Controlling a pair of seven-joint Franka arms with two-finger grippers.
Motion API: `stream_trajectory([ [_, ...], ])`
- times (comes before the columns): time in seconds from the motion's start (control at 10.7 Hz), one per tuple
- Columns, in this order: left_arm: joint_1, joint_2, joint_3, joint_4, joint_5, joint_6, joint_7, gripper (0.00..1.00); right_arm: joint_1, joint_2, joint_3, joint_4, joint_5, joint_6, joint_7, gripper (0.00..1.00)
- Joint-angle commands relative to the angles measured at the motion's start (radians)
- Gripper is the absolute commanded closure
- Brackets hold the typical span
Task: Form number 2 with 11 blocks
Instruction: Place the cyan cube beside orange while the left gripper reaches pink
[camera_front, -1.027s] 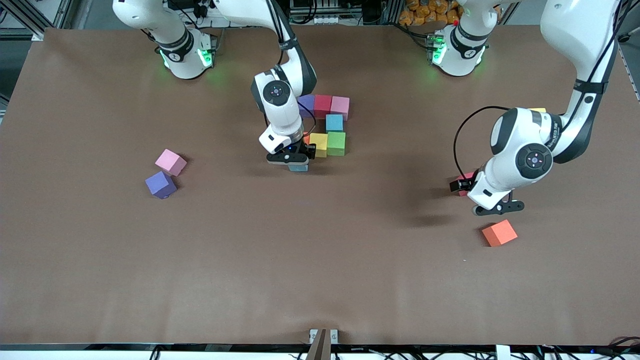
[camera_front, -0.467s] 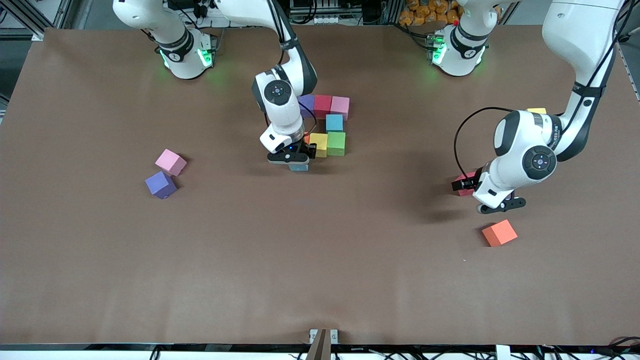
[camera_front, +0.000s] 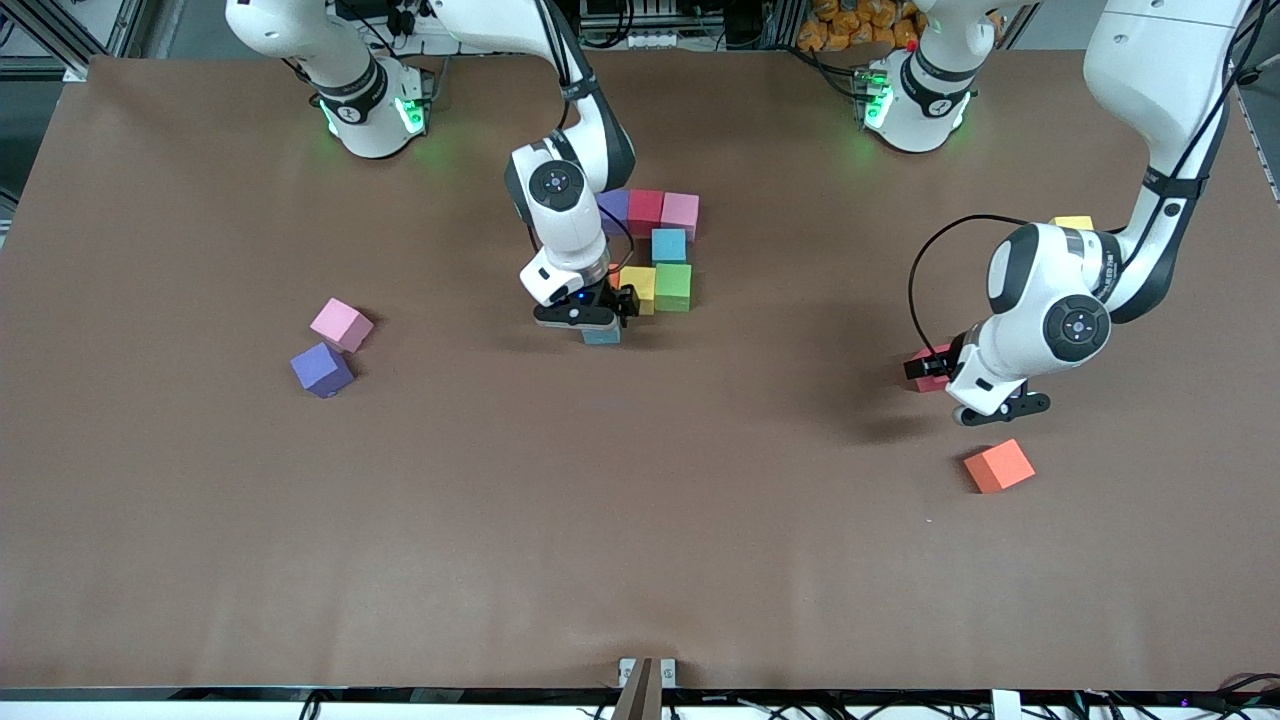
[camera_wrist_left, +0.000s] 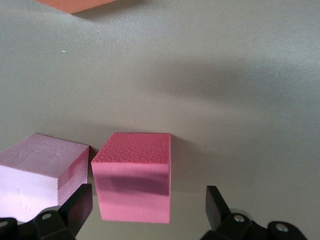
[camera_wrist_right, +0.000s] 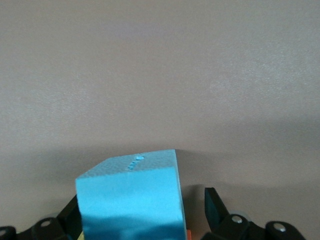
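Brown paper covers the bench (camera_front: 640, 520), and the half-built 2 (camera_front: 655, 250) sits near its middle: purple, red and pink cubes in a row, a blue one under the pink, then green, yellow and a hidden orange.

Right jaws (camera_front: 598, 322) are low over a second blue cube (camera_front: 601, 335), at the start of the next row down. In the right wrist view one finger (camera_wrist_right: 215, 205) stands clear of that cube (camera_wrist_right: 132, 197), so the jaws look released. Risk: lifting off at a slant could drag the foam cube out of line or nudge the yellow one (camera_front: 638, 288).

Left jaws (camera_front: 985, 405) hang spread around a red cube (camera_wrist_left: 134, 182) toward the left arm's end, wrist tilted down. A pink cube (camera_wrist_left: 42, 172) lies just beside it, close to one finger (camera_wrist_left: 75, 207); closing could catch or shove it.

Loose cubes: orange (camera_front: 998, 466), nearer the camera than those jaws; pink (camera_front: 341, 324) and purple (camera_front: 321, 369) toward the right arm's end.
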Motion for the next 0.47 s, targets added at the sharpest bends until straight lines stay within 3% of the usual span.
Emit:
stream_trajectory([
  [0.0,0.005,0.010,0.005,-0.009,-0.015,0.018,0.024,0.00,0.005,0.005,-0.014,0.015,0.016,-0.011,0.009,0.00],
  [0.37,0.005,0.022,0.025,-0.010,-0.011,0.018,0.027,0.00,-0.113,-0.059,-0.016,0.049,0.011,-0.126,-0.049,0.00],
])
